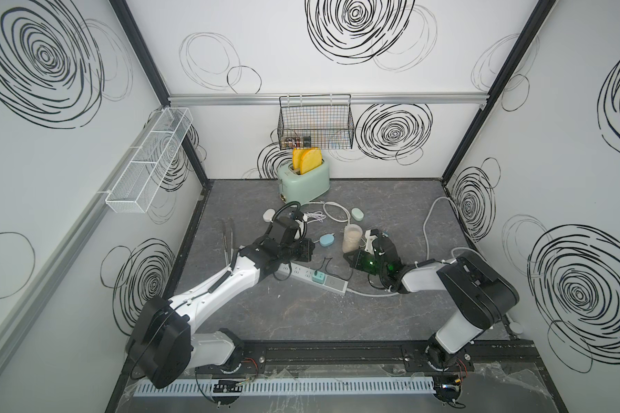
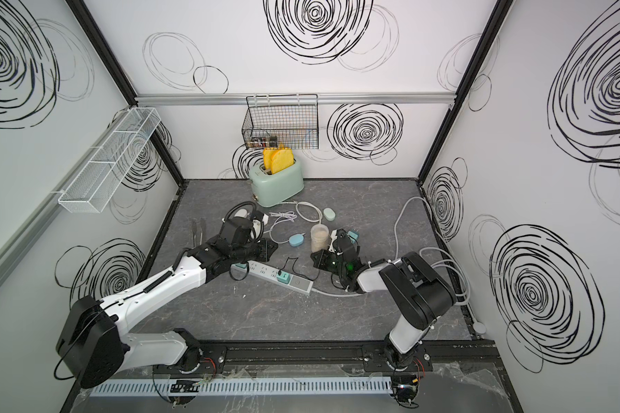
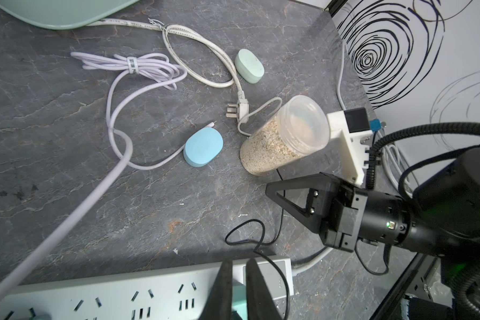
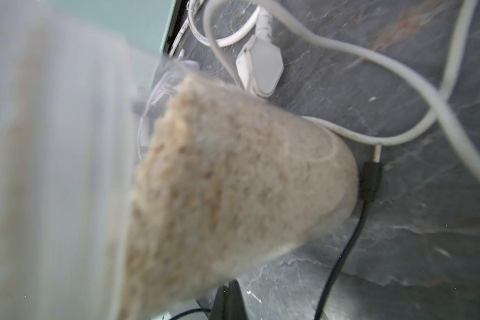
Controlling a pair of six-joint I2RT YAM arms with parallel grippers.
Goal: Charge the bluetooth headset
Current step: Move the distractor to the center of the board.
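Note:
A blue earbud case [image 3: 203, 146] lies on the grey table beside the tip of a lilac cable [image 3: 114, 116]. A green earbud case [image 3: 249, 66] sits farther back. A teal charger [image 1: 316, 277] is plugged into the white power strip [image 1: 332, 283], and its black cable [image 3: 244, 230] runs to a plug [image 4: 370, 177] by the oat jar [image 3: 283, 138]. My left gripper [image 3: 239, 263] hovers over the charger, its jaws a narrow gap apart with nothing between them. My right gripper [image 3: 269, 191] is shut and empty at the jar's foot.
The mint toaster [image 1: 305, 182] with yellow slices stands at the back, its white plug [image 3: 237, 109] loose on the table. Metal tongs [image 1: 228, 236] lie at the left. A black wire basket [image 1: 315, 121] and a white mesh shelf [image 1: 147, 161] hang on the walls.

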